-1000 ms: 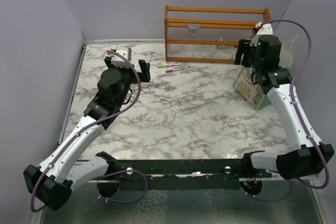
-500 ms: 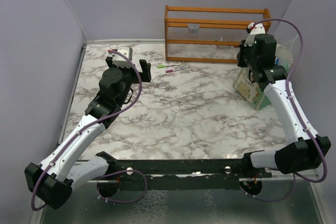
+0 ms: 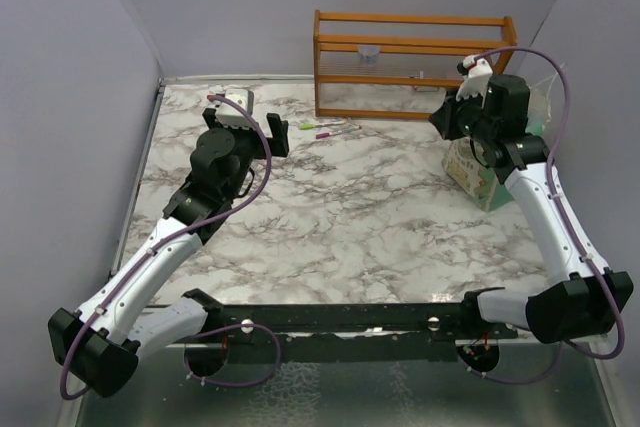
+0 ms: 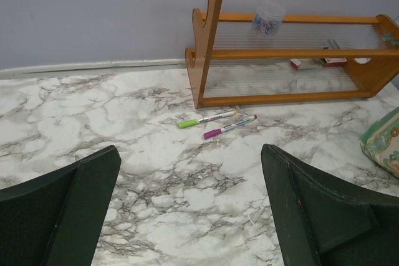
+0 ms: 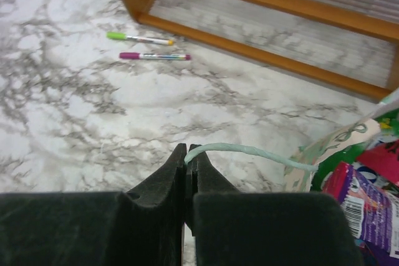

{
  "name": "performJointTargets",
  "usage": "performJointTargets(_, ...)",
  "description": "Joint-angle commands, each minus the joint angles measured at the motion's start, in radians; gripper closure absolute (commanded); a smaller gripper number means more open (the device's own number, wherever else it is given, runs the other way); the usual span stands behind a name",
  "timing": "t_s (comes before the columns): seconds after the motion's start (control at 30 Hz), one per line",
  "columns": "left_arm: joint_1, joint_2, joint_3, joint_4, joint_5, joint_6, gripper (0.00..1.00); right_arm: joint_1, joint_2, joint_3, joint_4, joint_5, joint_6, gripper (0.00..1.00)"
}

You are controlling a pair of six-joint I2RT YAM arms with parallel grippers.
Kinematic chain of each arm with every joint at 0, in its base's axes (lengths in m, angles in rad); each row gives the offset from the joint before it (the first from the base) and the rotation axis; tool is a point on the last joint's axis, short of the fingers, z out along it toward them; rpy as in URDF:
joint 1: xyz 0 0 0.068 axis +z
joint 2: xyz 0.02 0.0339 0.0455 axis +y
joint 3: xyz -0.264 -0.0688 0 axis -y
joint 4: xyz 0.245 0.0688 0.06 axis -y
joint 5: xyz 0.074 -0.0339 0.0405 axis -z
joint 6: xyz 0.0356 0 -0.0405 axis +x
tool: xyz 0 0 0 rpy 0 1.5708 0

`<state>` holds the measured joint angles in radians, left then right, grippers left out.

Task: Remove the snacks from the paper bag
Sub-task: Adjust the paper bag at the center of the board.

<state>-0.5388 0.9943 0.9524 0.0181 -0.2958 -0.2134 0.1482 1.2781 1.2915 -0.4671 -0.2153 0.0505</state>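
Observation:
The paper bag (image 3: pixel 478 172) stands at the table's right side, mint-green and cream; its edge also shows in the left wrist view (image 4: pixel 381 144). My right gripper (image 5: pixel 188 154) is shut on the bag's pale string handle (image 5: pixel 262 152), which runs taut from the jaws to the bag's rim (image 5: pixel 336 141). Inside the bag's mouth lie snacks: a purple packet (image 5: pixel 365 200), a red one (image 5: pixel 383 160) and some green foil (image 5: pixel 330 167). From above, the right gripper (image 3: pixel 445 119) hangs just left of the bag's top. My left gripper (image 3: pixel 245 125) (image 4: pixel 190 154) stands open above bare marble, far left of the bag.
An orange wooden rack (image 3: pixel 412 65) stands at the back, with small items on its shelf. A green pen (image 4: pixel 206 119) and a pink pen (image 4: pixel 229 127) lie in front of it. Grey walls close off the left, back and right sides.
My right gripper has shut on the bag's string handle and shifted a little to the left, away from the bag. The left arm has stayed put.

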Motion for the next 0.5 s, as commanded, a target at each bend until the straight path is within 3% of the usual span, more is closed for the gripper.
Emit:
performJointTargets(0.0, -0.006, -0.001, 0.0, 0.019, 0.017, -0.009, 0.01, 0.004, -0.075, -0.04, 0.06, -0.232, 0.015, 0.99)
performJointTargets(0.3, -0.005, 0.004, -0.001, 0.019, 0.02, -0.015, 0.01, 0.007, -0.109, -0.083, 0.095, -0.491, 0.113, 0.99)
performJointTargets(0.47, -0.005, 0.009, 0.0, 0.019, 0.021, -0.017, 0.01, 0.071, -0.103, -0.071, 0.095, -0.502, 0.131, 0.99)
